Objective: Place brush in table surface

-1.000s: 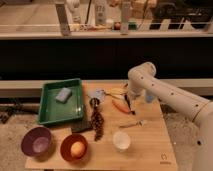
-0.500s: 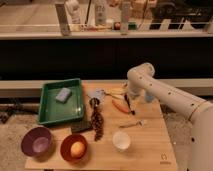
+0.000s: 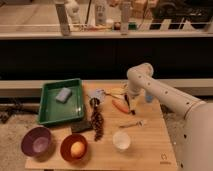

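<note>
Gripper: our gripper (image 3: 130, 99) hangs low over the back right, jaws spread wide, holding nothing.
Brush: the brush (image 3: 132, 108) lies on the table surface (image 3: 150, 145) just beside the carrot (image 3: 120, 105).
Risk: when we lift away, a finger could snag the brush and drag it.
Change: only the arm has shifted slightly since half a second ago.

Arm (image 3: 167, 96) comes in from the right edge, elbow peaks centre-right, gripper (image 3: 129, 103) points down mid-frame, jaws spread.

Warm, dim light lies evenly on the table surface (image 3: 150, 145) and the gripper (image 3: 131, 106) hanging just beside the carrot (image 3: 120, 105).
</note>
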Tool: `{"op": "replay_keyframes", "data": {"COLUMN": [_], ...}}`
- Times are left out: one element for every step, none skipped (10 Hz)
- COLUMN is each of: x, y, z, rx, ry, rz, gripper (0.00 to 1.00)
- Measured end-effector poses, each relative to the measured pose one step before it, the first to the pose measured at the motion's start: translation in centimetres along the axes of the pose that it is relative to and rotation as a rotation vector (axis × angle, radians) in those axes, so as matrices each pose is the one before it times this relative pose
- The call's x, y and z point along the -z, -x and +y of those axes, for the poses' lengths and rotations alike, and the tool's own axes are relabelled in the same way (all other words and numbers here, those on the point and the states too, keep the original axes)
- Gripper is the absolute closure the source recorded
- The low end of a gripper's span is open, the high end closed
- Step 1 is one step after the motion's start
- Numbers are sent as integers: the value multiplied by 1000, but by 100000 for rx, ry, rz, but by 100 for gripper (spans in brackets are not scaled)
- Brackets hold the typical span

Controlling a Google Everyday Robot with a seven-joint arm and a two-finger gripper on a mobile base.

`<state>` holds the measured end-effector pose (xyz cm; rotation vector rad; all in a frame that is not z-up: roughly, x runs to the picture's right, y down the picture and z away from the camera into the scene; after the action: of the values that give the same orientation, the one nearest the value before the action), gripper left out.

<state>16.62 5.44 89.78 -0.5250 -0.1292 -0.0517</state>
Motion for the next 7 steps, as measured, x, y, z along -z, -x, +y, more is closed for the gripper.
{"op": "replay_keyframes", "data": {"x": [-223, -320, -287, -357, -664, -706, -403], "y": [90, 241, 48, -47, 272, -300, -330], "z": [-200, -233, -186, -141, -223, -230, -571], "rx": [-10160, -9705, -7390, -4010, -6188, -5353, -4431], "ry": [-1991, -2571, -2652, -2168, -2553, -1385, -1310], "rz": [-1289, -712, -9, 801, 347, -381, -966], "gripper": [20, 20, 20, 20, 20, 20, 20]}}
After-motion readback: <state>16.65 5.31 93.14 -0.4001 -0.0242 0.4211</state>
